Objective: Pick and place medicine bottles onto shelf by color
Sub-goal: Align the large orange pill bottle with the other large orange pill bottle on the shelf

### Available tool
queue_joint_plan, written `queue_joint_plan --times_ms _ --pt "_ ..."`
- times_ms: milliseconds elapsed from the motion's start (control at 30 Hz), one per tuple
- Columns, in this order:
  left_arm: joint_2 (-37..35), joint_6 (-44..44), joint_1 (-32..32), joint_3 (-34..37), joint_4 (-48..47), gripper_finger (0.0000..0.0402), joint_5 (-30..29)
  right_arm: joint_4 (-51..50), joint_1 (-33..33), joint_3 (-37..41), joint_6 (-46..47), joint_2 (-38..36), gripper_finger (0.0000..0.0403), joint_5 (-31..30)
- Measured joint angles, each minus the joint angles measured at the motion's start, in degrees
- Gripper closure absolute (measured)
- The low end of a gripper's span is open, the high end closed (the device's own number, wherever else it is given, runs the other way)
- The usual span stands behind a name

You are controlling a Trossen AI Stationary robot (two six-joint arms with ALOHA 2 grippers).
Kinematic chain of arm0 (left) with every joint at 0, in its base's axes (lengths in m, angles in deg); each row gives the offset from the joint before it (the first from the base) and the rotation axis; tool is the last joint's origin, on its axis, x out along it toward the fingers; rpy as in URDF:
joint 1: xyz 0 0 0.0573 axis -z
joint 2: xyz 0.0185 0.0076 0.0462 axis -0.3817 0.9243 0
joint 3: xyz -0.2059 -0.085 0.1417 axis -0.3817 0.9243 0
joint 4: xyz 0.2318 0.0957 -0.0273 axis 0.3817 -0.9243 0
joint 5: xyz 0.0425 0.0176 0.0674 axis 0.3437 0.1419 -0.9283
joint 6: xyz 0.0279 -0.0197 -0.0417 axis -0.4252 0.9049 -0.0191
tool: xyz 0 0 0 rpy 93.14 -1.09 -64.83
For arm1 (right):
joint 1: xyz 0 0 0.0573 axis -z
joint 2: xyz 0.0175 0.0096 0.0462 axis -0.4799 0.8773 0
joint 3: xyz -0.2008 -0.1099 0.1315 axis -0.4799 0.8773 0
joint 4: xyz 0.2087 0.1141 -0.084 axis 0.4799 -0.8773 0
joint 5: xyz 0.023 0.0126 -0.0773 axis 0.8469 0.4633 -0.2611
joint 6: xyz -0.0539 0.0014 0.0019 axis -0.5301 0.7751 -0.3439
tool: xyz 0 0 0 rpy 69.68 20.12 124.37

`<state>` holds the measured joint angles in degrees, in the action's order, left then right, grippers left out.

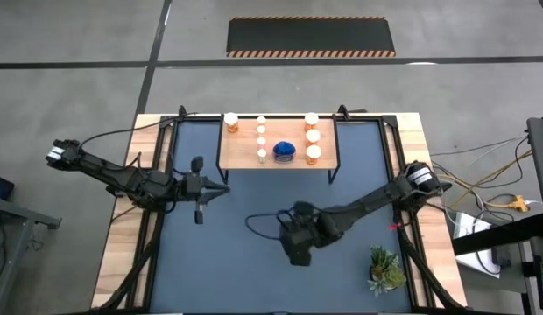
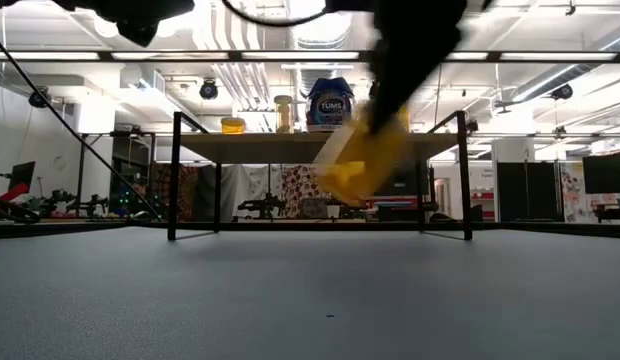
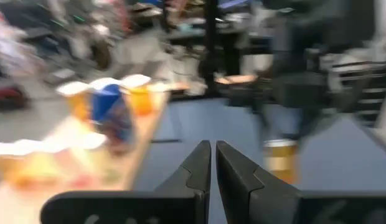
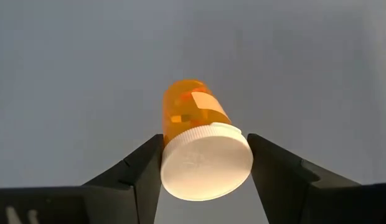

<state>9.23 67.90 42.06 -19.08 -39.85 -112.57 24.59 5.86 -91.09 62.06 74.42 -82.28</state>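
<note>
We saw the right gripper [image 4: 205, 162] over the dark blue mat [image 1: 254, 262] near the middle of the bench [image 1: 433, 262], its fingers closed on the white cap of an orange bottle [image 4: 193, 115], which hung tilted clear of the mat in the low view. The left gripper [image 3: 213, 163] sat shut and empty over the mat toward the bench's left edge, just in front of the shelf [image 1: 241, 160]. The shelf stood at the bench's far edge. On it we counted orange white-capped bottles [image 1: 313, 136] down its right side, one more at its far left corner [image 1: 230, 122], small pale bottles [image 1: 262, 140] in a row left of center, and a blue bottle [image 1: 284, 151] near its front edge. A green plant [image 1: 384, 269] sat by the bench's near right corner.
</note>
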Motion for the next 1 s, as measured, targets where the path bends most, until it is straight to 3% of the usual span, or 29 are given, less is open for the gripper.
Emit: queue_joint_plan --times_ms 100,233,400,567,1000 --pt "1.68 4.65 0.00 0.30 -1.82 0.0394 5.71 9.12 2.38 0.74 -12.95 0.00 0.0204 -4.12" --pt "6.39 15.12 0.07 1.79 -2.00 0.0394 9.23 30.52 4.83 4.23 -28.24 0.00 0.0203 -4.57" --pt "13.83 31.29 0.07 3.12 -2.03 0.0394 11.72 47.28 6.89 8.66 -36.36 0.30 0.0203 -3.08" --pt "20.09 39.31 1.71 1.53 -2.05 0.0394 14.91 48.57 7.89 10.55 -36.68 0.74 0.0202 1.74" --pt "30.12 36.07 5.57 -5.84 -1.78 0.0394 8.52 48.80 7.89 12.25 -36.77 0.87 0.0202 2.74"
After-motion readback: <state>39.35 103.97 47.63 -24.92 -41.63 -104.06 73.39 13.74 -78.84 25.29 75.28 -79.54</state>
